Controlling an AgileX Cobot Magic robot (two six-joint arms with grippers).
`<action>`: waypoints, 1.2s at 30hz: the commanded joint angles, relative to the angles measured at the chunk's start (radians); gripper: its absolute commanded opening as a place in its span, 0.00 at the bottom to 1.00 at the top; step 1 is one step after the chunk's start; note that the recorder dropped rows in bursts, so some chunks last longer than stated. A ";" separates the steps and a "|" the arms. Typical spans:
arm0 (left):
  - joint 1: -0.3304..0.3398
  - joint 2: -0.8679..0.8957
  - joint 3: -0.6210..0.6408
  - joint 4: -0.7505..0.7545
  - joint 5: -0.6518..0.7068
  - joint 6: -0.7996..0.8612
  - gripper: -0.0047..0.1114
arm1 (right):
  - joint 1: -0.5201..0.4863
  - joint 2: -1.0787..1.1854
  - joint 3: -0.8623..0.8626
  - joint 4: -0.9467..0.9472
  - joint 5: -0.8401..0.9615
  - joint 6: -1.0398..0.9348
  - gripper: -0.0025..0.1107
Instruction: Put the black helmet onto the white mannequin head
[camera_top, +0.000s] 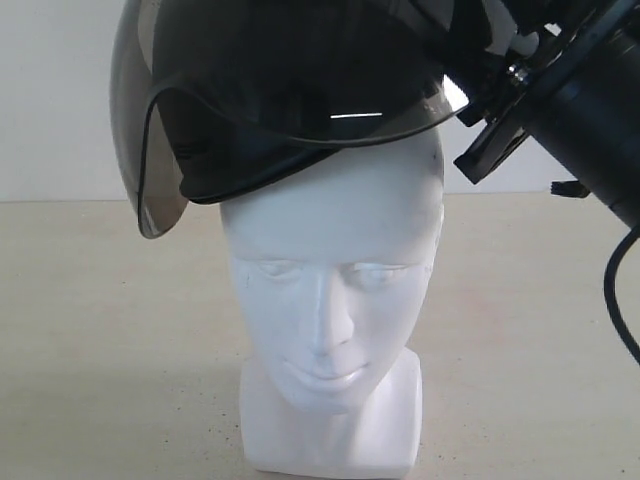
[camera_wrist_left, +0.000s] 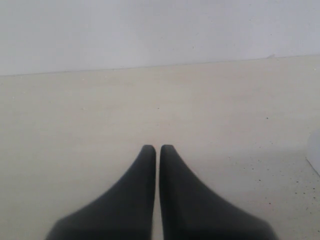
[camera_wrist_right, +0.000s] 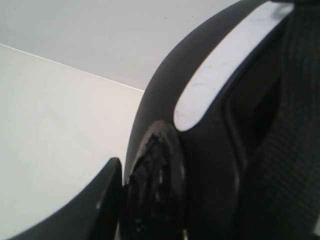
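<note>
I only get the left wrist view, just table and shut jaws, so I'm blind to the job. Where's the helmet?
Observer: The helmet is tilted over the crown of the head, not pulled down.
Operator: Is anything holding it?
Observer: The right gripper; its jaws grip the helmet's rim, on the right of the exterior view.
Operator: Is the face covered?
Observer: No. The visor hangs off to the left of the face, which is bare.

No lettering, brand or number can be read anywhere; the black helmet (camera_top: 300, 70) and the white mannequin head (camera_top: 335, 225) show none.
</note>
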 joint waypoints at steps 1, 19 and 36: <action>-0.006 -0.004 0.003 0.003 0.001 0.001 0.08 | -0.018 0.005 0.046 0.004 0.146 -0.118 0.02; -0.006 -0.004 0.003 0.003 0.001 0.001 0.08 | -0.018 0.005 0.046 -0.030 0.161 -0.071 0.02; -0.006 -0.004 0.003 0.003 0.001 0.001 0.08 | -0.018 0.005 0.055 -0.075 0.179 -0.056 0.02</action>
